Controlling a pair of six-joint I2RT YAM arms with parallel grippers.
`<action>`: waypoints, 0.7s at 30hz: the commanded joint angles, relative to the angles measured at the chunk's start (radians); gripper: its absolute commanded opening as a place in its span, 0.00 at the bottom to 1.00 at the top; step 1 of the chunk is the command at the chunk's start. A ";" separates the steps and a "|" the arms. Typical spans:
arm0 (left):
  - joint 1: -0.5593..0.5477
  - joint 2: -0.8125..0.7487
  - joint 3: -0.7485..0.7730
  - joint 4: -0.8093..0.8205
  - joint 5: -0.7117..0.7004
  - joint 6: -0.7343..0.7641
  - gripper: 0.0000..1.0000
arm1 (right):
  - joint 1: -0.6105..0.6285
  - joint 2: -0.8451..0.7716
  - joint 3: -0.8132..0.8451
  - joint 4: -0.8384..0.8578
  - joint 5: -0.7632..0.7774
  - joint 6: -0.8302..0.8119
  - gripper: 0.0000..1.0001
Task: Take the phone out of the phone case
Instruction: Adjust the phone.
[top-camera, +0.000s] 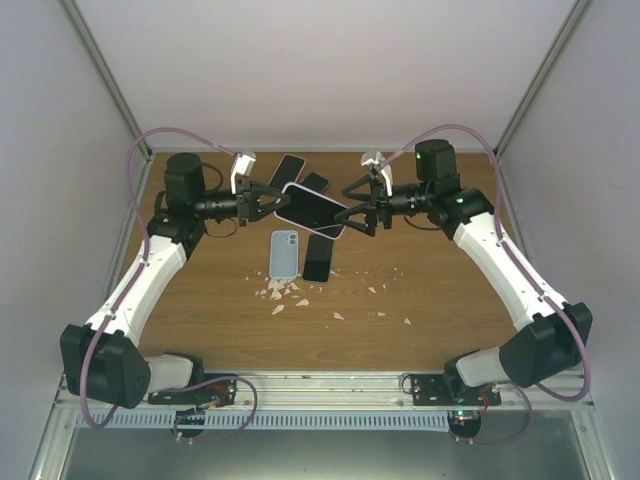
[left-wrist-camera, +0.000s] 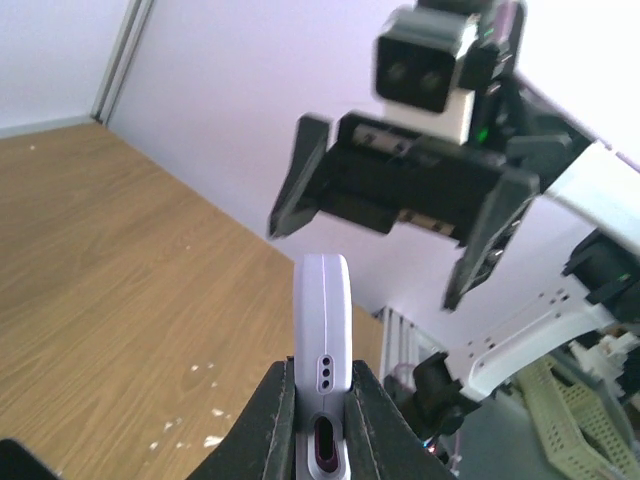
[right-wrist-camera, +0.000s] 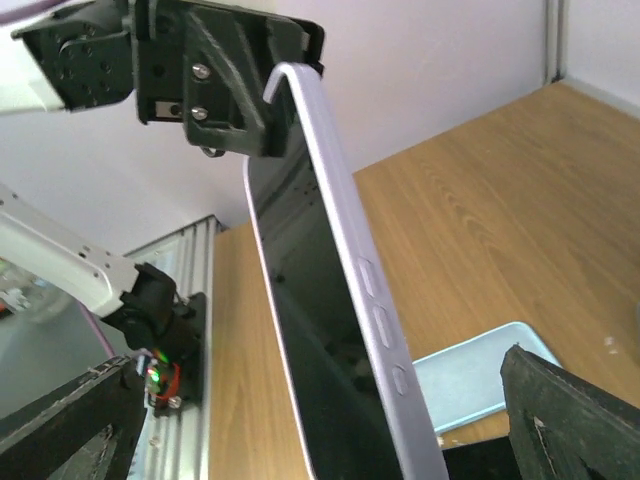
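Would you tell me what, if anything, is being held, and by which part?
The left gripper grips the cased phone by its charging-port end; the right gripper is open.

I work over a brown wood-grain counter (top-camera: 430, 310) scattered with small white flecks (top-camera: 278, 291), boxed in on three sides by plain, pale, faintly lilac walls (top-camera: 330, 70). Grey metal posts (top-camera: 110, 85) run up the back corners, a ribbed metal rail (top-camera: 330, 420) edges the near side, and the light is even and soft.
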 joint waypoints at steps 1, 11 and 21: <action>0.005 -0.055 -0.043 0.362 0.032 -0.247 0.00 | -0.010 0.028 -0.045 0.191 -0.086 0.194 0.96; 0.005 -0.082 -0.144 0.593 0.002 -0.440 0.00 | -0.012 0.007 -0.134 0.321 -0.161 0.316 0.65; 0.003 -0.093 -0.103 0.406 0.036 -0.284 0.00 | -0.014 -0.003 -0.119 0.259 -0.196 0.269 0.04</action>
